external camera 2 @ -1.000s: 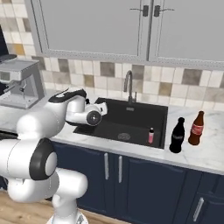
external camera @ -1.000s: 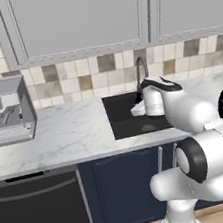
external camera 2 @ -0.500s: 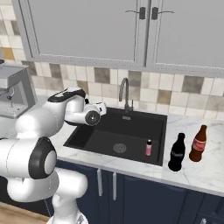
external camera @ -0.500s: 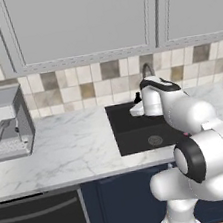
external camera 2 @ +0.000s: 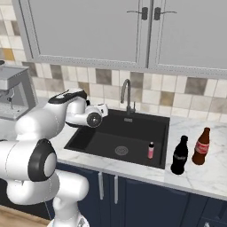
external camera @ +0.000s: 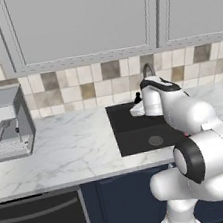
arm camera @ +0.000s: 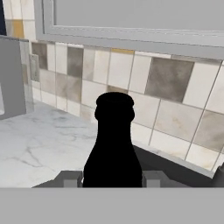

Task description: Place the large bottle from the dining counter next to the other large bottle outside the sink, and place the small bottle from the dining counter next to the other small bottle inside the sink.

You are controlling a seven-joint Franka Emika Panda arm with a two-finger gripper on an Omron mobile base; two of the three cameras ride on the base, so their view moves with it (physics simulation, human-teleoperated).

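Over the sink [external camera 2: 95, 137], I'm holding the gripper [arm camera: 113, 177] clamped on the small bottle [arm camera: 113, 144], its dark neck rising between the fingertips [arm camera: 70, 178]. In the basin the other small bottle [external camera 2: 151, 150] is standing near the right wall. On the counter just right of the sink, the large bottle [external camera 2: 179, 155] is standing beside the other large bottle [external camera 2: 202, 146], apart.

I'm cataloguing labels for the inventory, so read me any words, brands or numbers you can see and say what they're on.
No text can be read.
Red label band on the large bottle: too small to read.
Label on the other large bottle: too small to read.
Coffee machine display: blurred.
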